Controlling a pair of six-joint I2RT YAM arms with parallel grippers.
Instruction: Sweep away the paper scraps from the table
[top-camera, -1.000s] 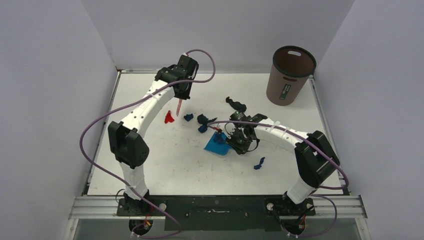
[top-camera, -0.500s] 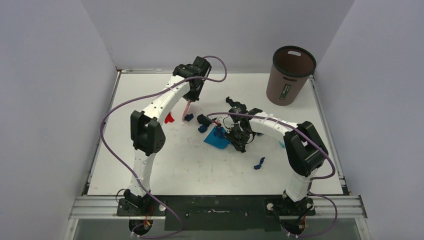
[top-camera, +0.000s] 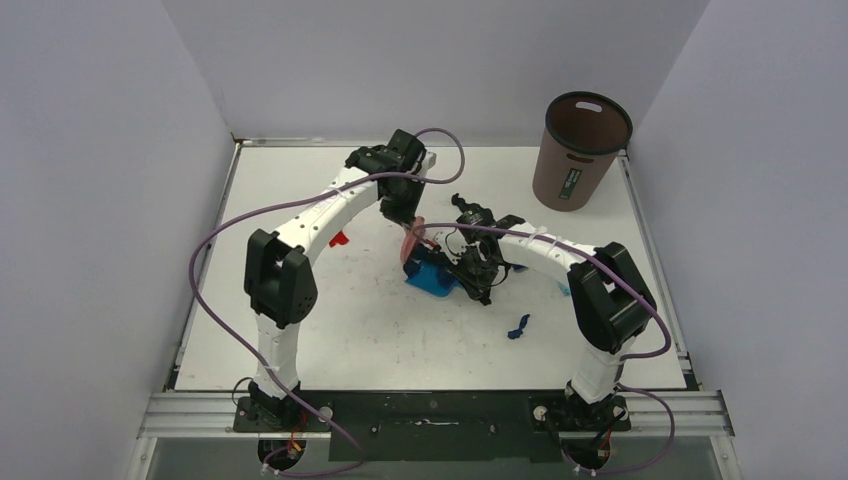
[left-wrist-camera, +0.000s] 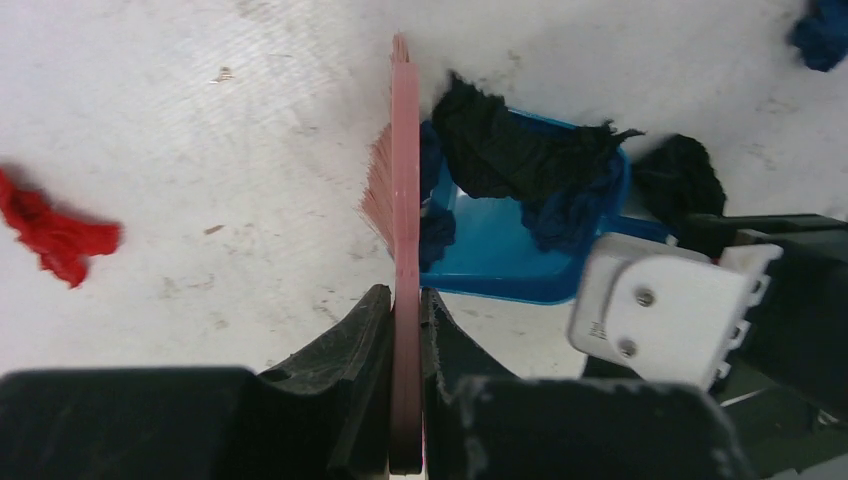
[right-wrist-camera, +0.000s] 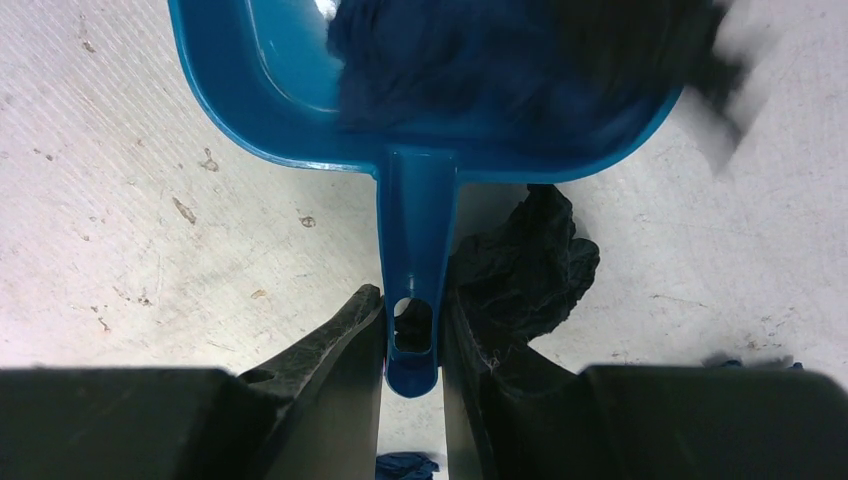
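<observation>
My left gripper (left-wrist-camera: 405, 300) is shut on the pink hand brush (left-wrist-camera: 403, 180), whose bristles rest at the open edge of the blue dustpan (left-wrist-camera: 510, 260). Black and dark blue paper scraps (left-wrist-camera: 520, 160) lie in the pan. The right gripper (right-wrist-camera: 412, 305) is shut on the dustpan handle (right-wrist-camera: 415, 250), with a black scrap (right-wrist-camera: 525, 265) beside it. On the white table (top-camera: 330, 320) a red scrap (top-camera: 340, 238) lies left of the brush (top-camera: 408, 243). A dark blue scrap (top-camera: 518, 327) lies nearer the front and a black scrap (top-camera: 472, 210) behind the right gripper (top-camera: 470, 272).
A brown waste bin (top-camera: 580, 150) stands upright at the back right corner. Grey-lilac walls close the table on three sides. Purple cables loop off both arms, the left one hanging over the left half of the table.
The left arm swept the brush rightward from beside the red scrap to the dustpan mouth, taking the dark scraps with it. The right arm shifted slightly with the pan, then held still.
</observation>
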